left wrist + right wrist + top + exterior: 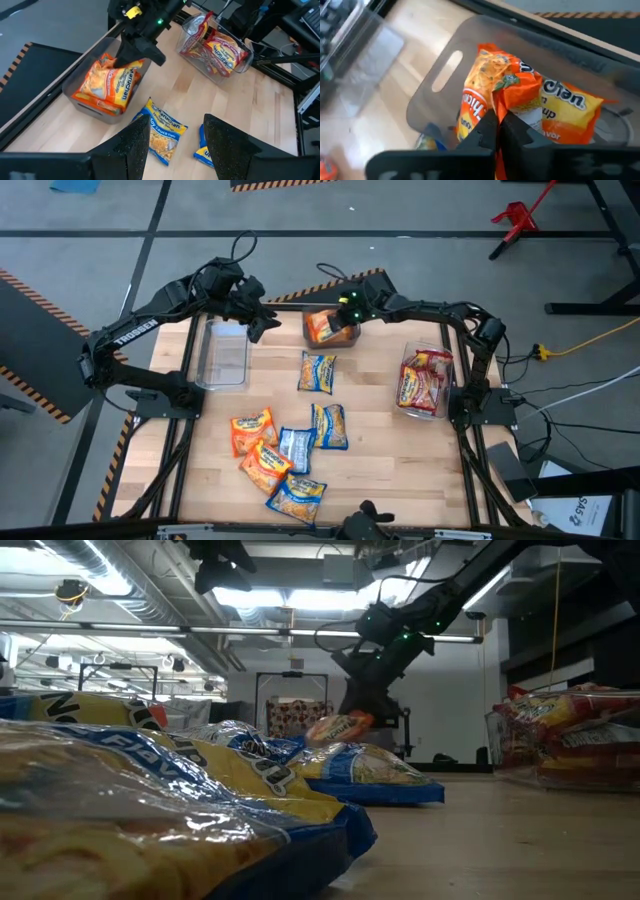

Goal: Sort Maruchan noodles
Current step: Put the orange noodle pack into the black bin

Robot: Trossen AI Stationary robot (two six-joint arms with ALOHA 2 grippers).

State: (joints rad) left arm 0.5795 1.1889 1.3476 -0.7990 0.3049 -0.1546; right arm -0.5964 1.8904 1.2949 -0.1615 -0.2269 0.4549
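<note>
Right hand (335,318) pinching orange packet (492,95) over middle bin (345,335), left hand (258,320) open idle; red bin (440,402) filled, six packets loose on surface (390,450).

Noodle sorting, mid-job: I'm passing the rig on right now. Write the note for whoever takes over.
Right gripper: shut on an orange packet, held over the middle bin at the table's far edge; another orange packet already lies inside.
Left gripper: open, empty, hovering by the empty left bin.
Done: red-and-silver packets fill the right bin.
Left: release the held packet. Loose on the table: a blue-and-yellow packet mid-table, another nearer the front, and a front pile of orange and blue ones.
</note>
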